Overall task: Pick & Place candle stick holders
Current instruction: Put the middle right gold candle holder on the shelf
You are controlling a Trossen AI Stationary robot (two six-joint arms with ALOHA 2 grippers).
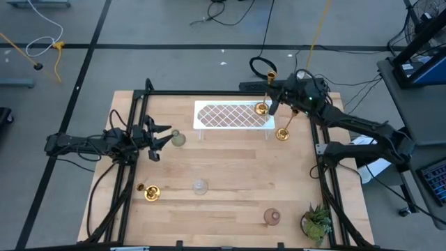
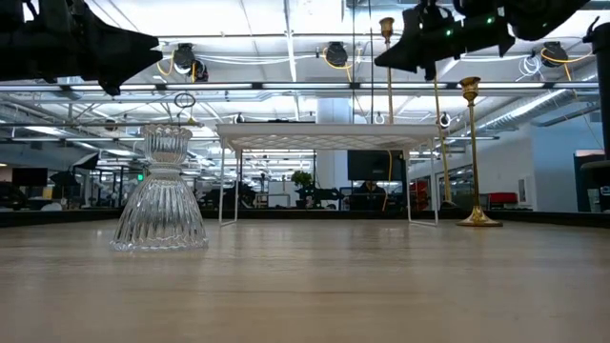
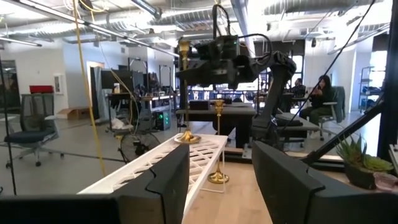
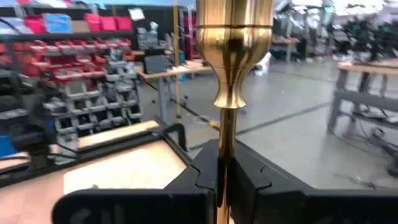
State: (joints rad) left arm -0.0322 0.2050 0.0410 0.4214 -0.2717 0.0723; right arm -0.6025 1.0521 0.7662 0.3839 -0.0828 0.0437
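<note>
A tall gold holder [image 1: 262,109] stands on the right end of the white lattice tray [image 1: 223,115], and my right gripper [image 1: 273,104] is shut on its stem. A second tall gold holder [image 1: 282,132] stands on its round base on the table, right of the tray. A short gold holder [image 1: 150,192], a clear glass one [image 1: 200,186] and a pinkish one [image 1: 272,217] stand nearer the front. My left gripper [image 1: 157,139] is open and empty, just left of the greenish glass holder [image 1: 178,138]. My right gripper pinches the tall gold holder's slim stem [image 4: 225,134] between its two fingers, just below the candle cup [image 4: 233,56]. The fingers come level from the table's right side and lie across the stem. The holder is upright, its round base [image 3: 186,137] on the tray's top.
A small green potted plant [image 1: 317,223] stands at the front right corner. A black frame runs along the table's left [image 1: 129,174] and right [image 1: 327,181] sides. Bare wood lies in the middle [image 1: 237,164] between tray and front holders.
</note>
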